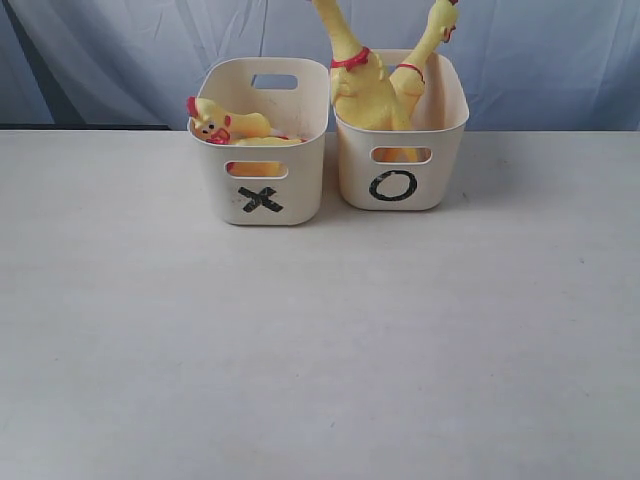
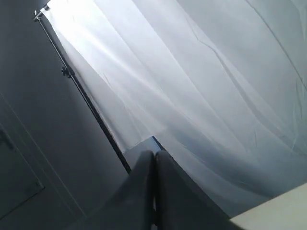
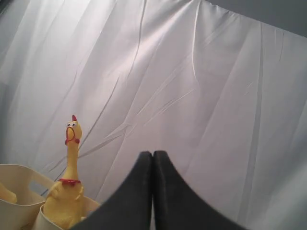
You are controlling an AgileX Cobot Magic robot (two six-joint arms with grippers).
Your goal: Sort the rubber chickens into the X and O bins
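Bins, 2: matching cream plastic tubs with rounded corners and slot handles, standing side by side and just touching at the far end of the pale tabletop [image 1: 320,350].
- X bin [image 1: 290,200], on the left in the exterior view. Marked with 1 black X on its front wall.
- O bin [image 1: 445,175], on the right. Marked with 1 black O on its front wall.
No other writing or brand can be read.

Yellow rubber toy chickens, 4 in all, every one inside a bin:
- 2 long whole chickens [image 1: 360,90] with red neck bands, standing upright in the O bin. Their necks rise well above the rim, and the exterior view crops the heads. The right wrist view shows 1 of them [image 3: 69,187] in full, beak open and red comb on top.
- 1 smaller whole chicken [image 1: 213,122] with a red comb, lying at the left rim of the X bin.
- 1 other chicken, its head not clearly seen, lying beside that one in the X bin and partly showing through the front slot.

Hands, 2: neither appears in the exterior view.
- Left hand [image 2: 154,160]: dark fingers pressed flat together, holding nothing, aimed up at the white cloth curtain [image 2: 201,72] and a black stand pole [image 2: 81,96].
- Right hand [image 3: 152,160]: fingers likewise together and empty, raised toward the curtain, well apart from the bins.
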